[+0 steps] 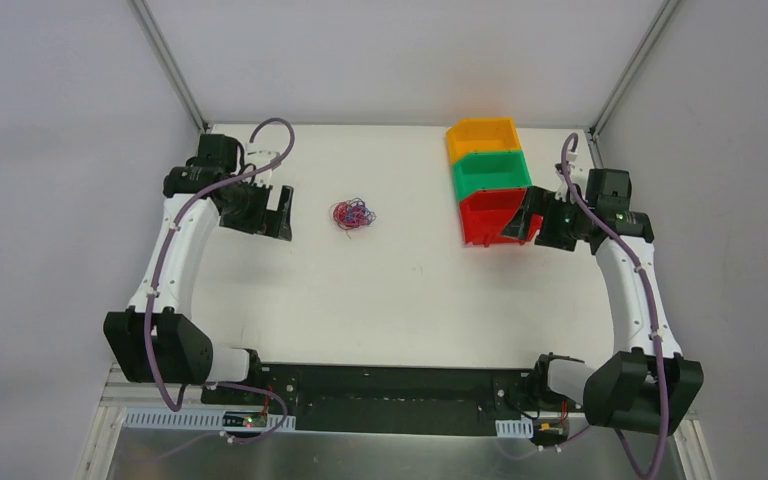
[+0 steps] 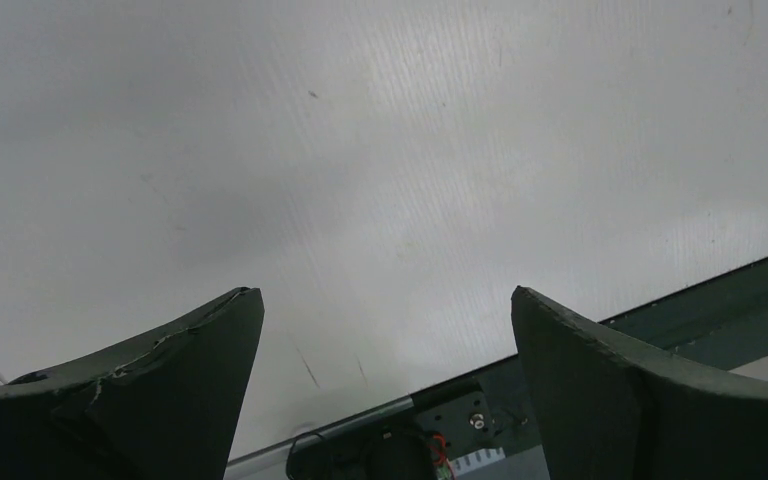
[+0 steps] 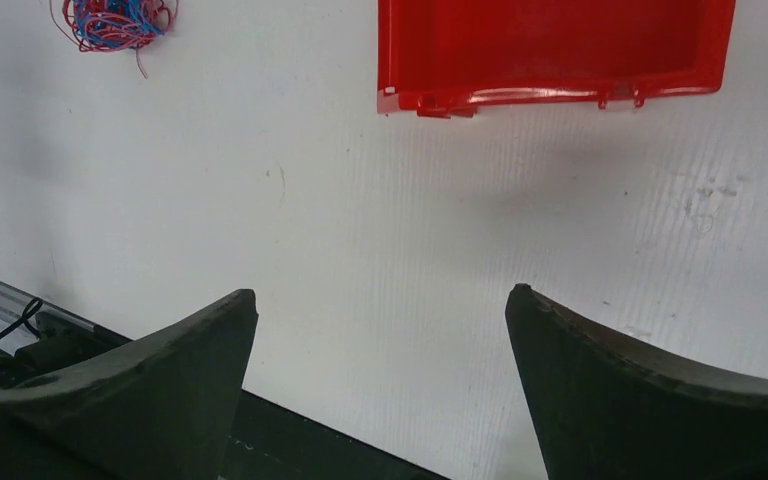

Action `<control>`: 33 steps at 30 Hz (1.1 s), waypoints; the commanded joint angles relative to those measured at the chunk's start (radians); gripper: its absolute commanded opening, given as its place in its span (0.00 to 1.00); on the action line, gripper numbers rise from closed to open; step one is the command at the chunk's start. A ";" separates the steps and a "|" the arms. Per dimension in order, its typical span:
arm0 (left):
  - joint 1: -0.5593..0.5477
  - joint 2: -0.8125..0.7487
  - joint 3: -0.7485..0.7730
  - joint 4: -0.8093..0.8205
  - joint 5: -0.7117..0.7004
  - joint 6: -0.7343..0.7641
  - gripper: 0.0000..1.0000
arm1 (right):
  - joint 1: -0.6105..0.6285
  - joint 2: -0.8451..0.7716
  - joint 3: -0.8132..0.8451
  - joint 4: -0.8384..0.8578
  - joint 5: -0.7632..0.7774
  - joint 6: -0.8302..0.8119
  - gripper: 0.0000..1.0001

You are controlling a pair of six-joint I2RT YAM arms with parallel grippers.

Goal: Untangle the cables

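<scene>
The cables [image 1: 353,213] lie in one small tangled clump of thin red and blue wires near the middle of the white table; the same clump of cables [image 3: 112,22] shows at the top left of the right wrist view. My left gripper [image 1: 282,212] hovers a short way left of the clump, open and holding nothing. In its own view the left gripper [image 2: 388,295] has only bare table between its fingers. My right gripper [image 1: 526,222] is over at the red bin, open and empty. The right gripper [image 3: 380,292] shows wide-spread jaws.
Three bins stand in a row at the back right: orange [image 1: 481,136], green [image 1: 489,172] and red [image 1: 490,215], the red bin [image 3: 550,50] nearest my right gripper. A black base rail [image 1: 390,385] runs along the near edge. Grey walls enclose the table.
</scene>
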 commanded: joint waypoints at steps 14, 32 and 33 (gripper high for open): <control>-0.197 0.622 0.606 0.037 0.131 0.008 1.00 | 0.091 0.254 0.204 0.005 -0.117 0.047 0.99; -0.261 0.791 0.534 0.128 0.417 -0.162 0.00 | 0.350 0.430 0.308 0.150 -0.020 0.167 0.97; -0.257 0.734 0.444 0.185 0.490 -0.190 0.00 | 0.360 0.449 0.314 0.172 -0.052 0.209 0.97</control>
